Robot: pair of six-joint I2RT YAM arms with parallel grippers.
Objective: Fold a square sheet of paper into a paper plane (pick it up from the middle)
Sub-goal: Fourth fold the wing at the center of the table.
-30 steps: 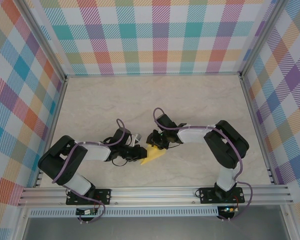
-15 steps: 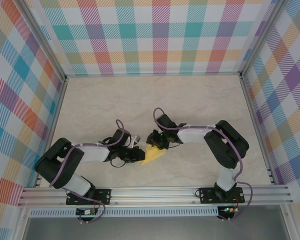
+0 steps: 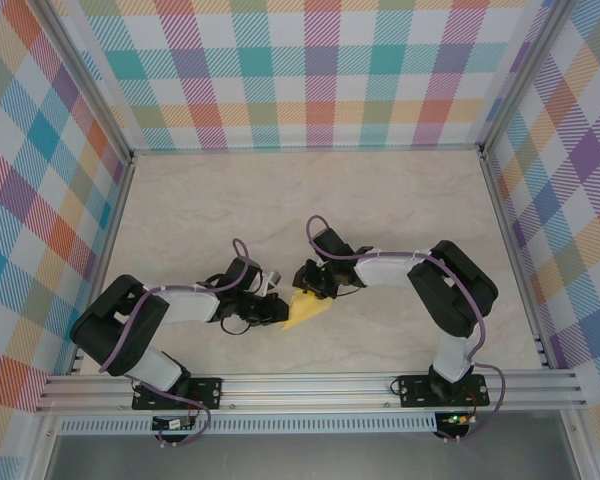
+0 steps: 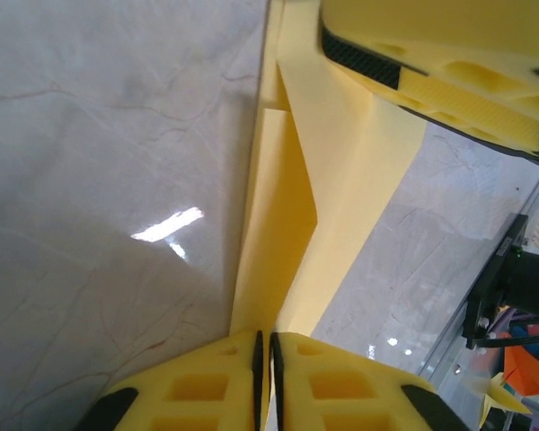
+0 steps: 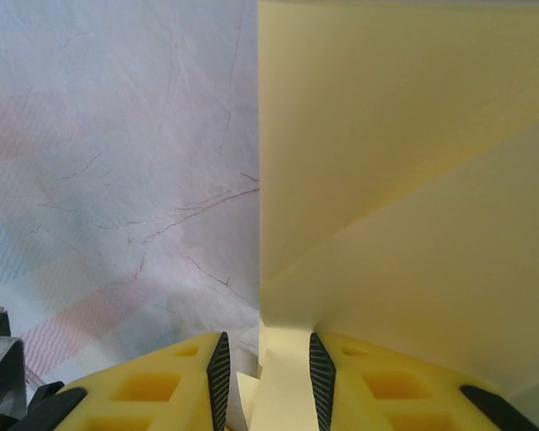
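Nearest the bases, the creased yellow paper wedge [image 3: 308, 313] sits at the near middle of the pale marbled tabletop [image 3: 410, 210]. Its broad end is far and its narrow tip aims near and to the left, so the long axis runs diagonally. The left gripper [image 4: 264, 348] is pinched tight on its left edge. Just beyond, the right gripper [image 5: 268, 350] straddles the broad end, jaws a little apart, paper in the gap.

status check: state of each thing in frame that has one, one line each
sheet of paper: folded into a creased wedge, not yet a dart
left gripper: shut on the paper's edge
right gripper: open, fingers apart with a paper fold between them
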